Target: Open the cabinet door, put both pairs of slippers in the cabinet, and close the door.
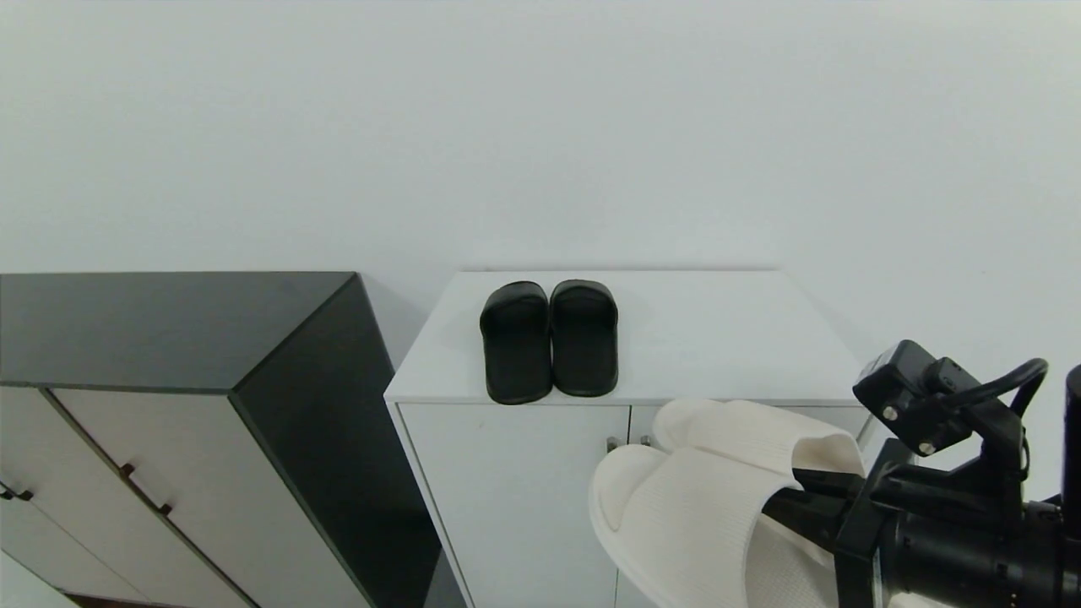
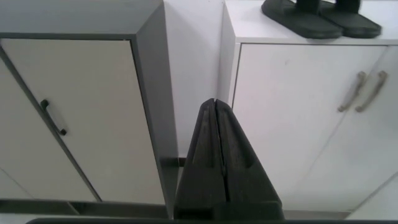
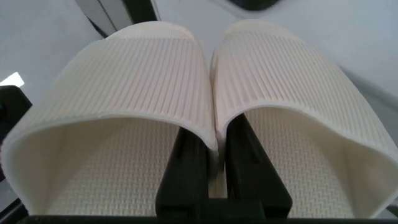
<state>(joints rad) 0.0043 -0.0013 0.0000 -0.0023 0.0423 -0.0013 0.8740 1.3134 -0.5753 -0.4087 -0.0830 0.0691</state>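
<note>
A pair of black slippers stands side by side on top of the white cabinet, near its front edge. Both cabinet doors are closed, and their handles meet at the middle. My right gripper is shut on a pair of white ribbed slippers, pinching their two inner walls together. It holds them in the air in front of the right door. My left gripper is shut on nothing, low in front of the gap between the two cabinets.
A dark cabinet with pale doors and dark handles stands left of the white one, with a narrow gap between them. A plain white wall runs behind both.
</note>
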